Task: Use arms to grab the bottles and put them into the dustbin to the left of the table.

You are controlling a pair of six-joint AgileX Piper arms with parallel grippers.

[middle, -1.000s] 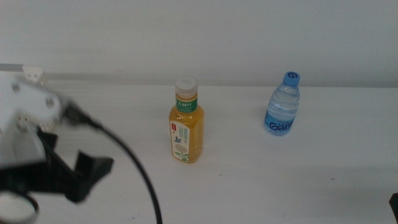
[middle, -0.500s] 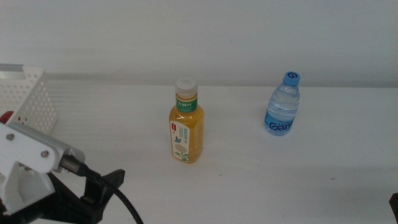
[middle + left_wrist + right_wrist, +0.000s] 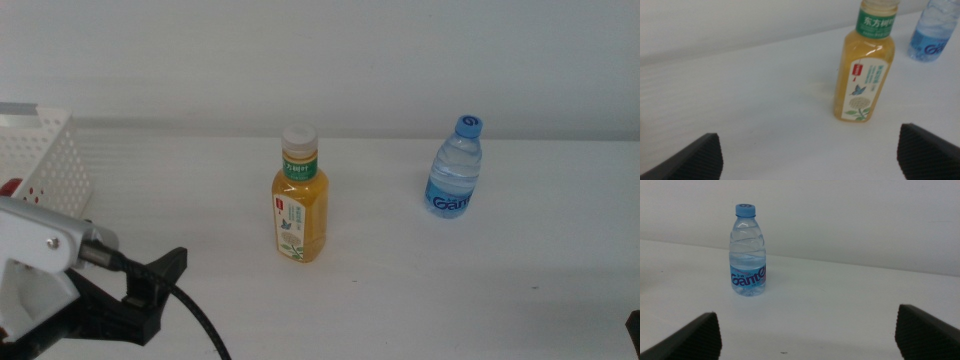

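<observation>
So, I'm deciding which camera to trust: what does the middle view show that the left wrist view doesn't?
Only the middle view shows the dustbin with something red inside at its edge, and the left arm's body. Both views show the left gripper with jaws open and empty. Both show the orange-yellow bottle and water bottle upright on the table.

The table (image 3: pixel 480 290) looks smooth, matt white. The orange-yellow drink bottle (image 3: pixel 299 196) is glossy clear plastic with a printed paper-like label and a cream plastic cap. The water bottle (image 3: pixel 454 168) is shiny, ribbed transparent plastic under a blue cap. The dustbin (image 3: pixel 45 165) is white perforated plastic; the left gripper (image 3: pixel 810 155) jaws show matt, finely textured black
</observation>
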